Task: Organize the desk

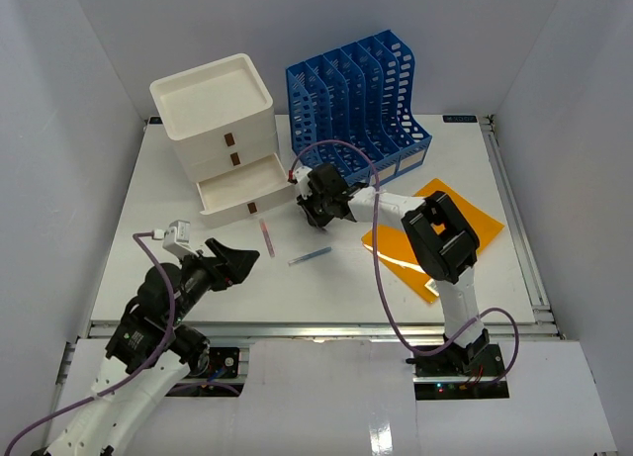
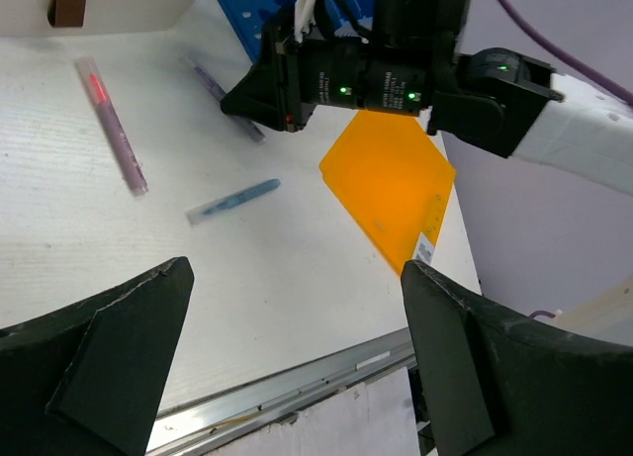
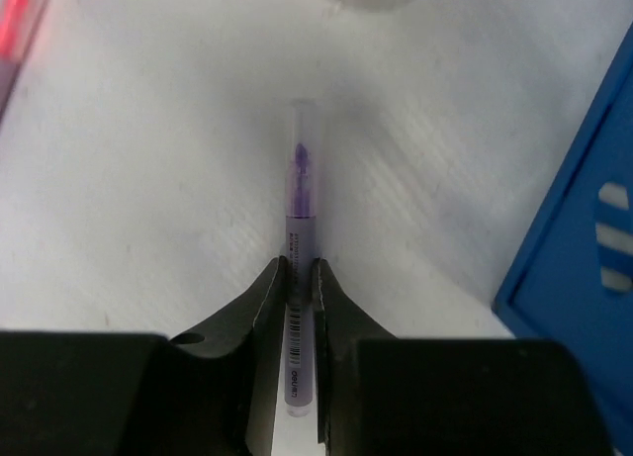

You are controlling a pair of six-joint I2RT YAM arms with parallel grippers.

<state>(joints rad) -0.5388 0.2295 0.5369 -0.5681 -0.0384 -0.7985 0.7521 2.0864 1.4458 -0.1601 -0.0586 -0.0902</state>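
The desk (image 1: 148,268) is the white tabletop with a metal rail at its near edge. My right gripper (image 1: 315,211) is down at the desk in front of the drawer box. It is shut on a purple pen (image 3: 300,199), whose capped end sticks out ahead of the fingertips. The pen also shows in the left wrist view (image 2: 220,92). A pink pen (image 1: 267,238) and a blue pen (image 1: 310,256) lie loose mid-desk. My left gripper (image 1: 242,263) is open and empty, above the near left part of the desk (image 2: 277,298).
A white drawer box (image 1: 213,110) stands at the back left with its bottom drawer (image 1: 242,194) pulled open. A blue file rack (image 1: 361,100) stands at the back. An orange folder (image 1: 435,233) lies at the right, under the right arm.
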